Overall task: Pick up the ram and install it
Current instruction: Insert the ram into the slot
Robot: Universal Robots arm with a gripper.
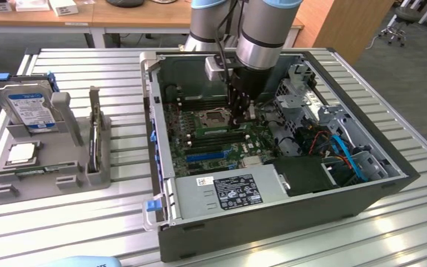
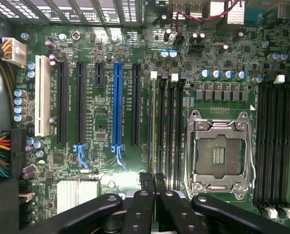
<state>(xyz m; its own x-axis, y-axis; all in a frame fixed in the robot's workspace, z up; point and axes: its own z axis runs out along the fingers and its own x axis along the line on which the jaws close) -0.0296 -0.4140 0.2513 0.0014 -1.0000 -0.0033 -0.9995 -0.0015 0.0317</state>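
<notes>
Hanging inside the open computer case (image 1: 273, 225), the jaws (image 1: 241, 127) are standing almost closed. In the wrist view only a hairline gap is showing between the two black fingers (image 2: 144, 207), and the jaws (image 2: 155, 184) are pointing straight down at the green motherboard (image 2: 101, 146). Whether anything thin is being pinched in that gap I cannot tell.

Directly beneath the jaws a bank of black memory slots (image 2: 169, 126) is running along the board. The gap is lining up with the slot at the edge of the bank furthest from the CPU socket (image 2: 218, 156). That socket is sitting just beside the bank, on the far side from the long blue expansion slot (image 2: 117, 102).

A ram (image 1: 44, 169) is lying as a narrow green stick in the grey holder (image 1: 98, 173) on the desk (image 1: 65, 222). It is resting outside the case, well apart from the jaws, toward the exterior view's left of them. A square silver CPU chip (image 1: 22, 153) is lying just behind the ram in the same holder. A blue-labelled hard drive (image 1: 28, 108) is standing upright beyond that, equally far from the jaws.
</notes>
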